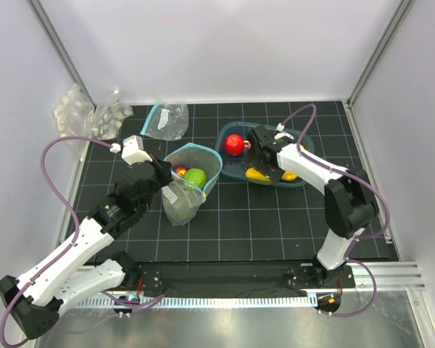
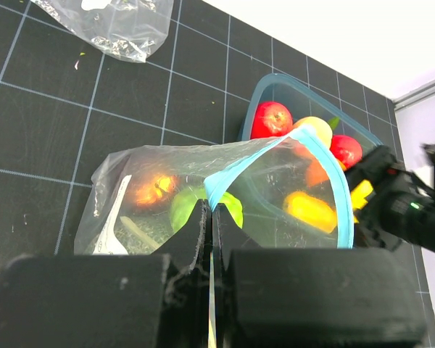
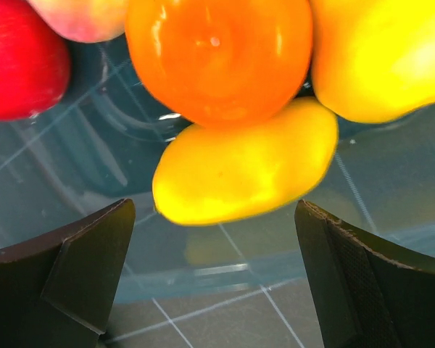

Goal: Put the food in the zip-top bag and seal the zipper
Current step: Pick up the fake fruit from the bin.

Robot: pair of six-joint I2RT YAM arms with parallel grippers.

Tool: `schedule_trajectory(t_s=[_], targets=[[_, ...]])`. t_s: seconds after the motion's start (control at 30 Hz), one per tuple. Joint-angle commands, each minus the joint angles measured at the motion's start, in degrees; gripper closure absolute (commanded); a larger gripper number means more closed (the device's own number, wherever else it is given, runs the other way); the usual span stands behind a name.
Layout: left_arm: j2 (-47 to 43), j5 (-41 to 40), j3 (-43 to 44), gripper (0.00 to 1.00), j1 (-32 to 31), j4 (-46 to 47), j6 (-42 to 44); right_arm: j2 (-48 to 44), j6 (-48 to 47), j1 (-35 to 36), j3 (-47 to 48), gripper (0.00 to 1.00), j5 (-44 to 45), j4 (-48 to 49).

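Note:
The clear zip-top bag stands open mid-table, its teal zipper rimming the mouth. Inside lie a green ball and a red-orange fruit. My left gripper is shut on the zipper at the bag's left rim. My right gripper is open over the teal bowl, just above a yellow lemon. An orange ball, another yellow fruit and a red ball also lie in the bowl.
A second, empty clear bag lies at the back. Clear packs of white lumps sit at the back left corner. White walls close the mat on three sides.

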Motion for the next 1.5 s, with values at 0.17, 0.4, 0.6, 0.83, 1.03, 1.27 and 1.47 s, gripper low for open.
schedule_trajectory(t_s=[0.17,0.4,0.6,0.83,1.03,1.27,1.47], targets=[[-1.1,-0.5,0.1,1.0,0.2,3.3,0.0,7.6,4.1,-0.6,5.3,0.01,0.3,-5.1],[-0.8,-0.4,0.1,1.0,0.2,3.4,-0.1,8.3,4.9,-1.2,3.3,0.06,2.3,-2.4],[-0.7,-0.3,0.0,1.0,0.1,3.4,-0.2,6.8,4.7,-1.3,3.4,0.27,3.9,-2.4],[-0.5,-0.1,0.0,1.0,0.1,3.4,-0.2,6.2,5.3,-1.4,0.9,0.04,5.3,-0.1],[-0.5,0.1,0.0,1.0,0.1,3.6,-0.2,9.9,4.8,-2.4,2.8,0.05,6.6,-1.1],[-0.6,0.2,0.0,1.0,0.1,3.6,-0.2,1.4,6.0,-2.5,-0.1,0.32,8.6,-1.8],[-0.3,0.6,0.0,1.0,0.1,3.7,-0.2,-11.1,9.3,-2.2,-8.3,0.31,11.2,2.5]])
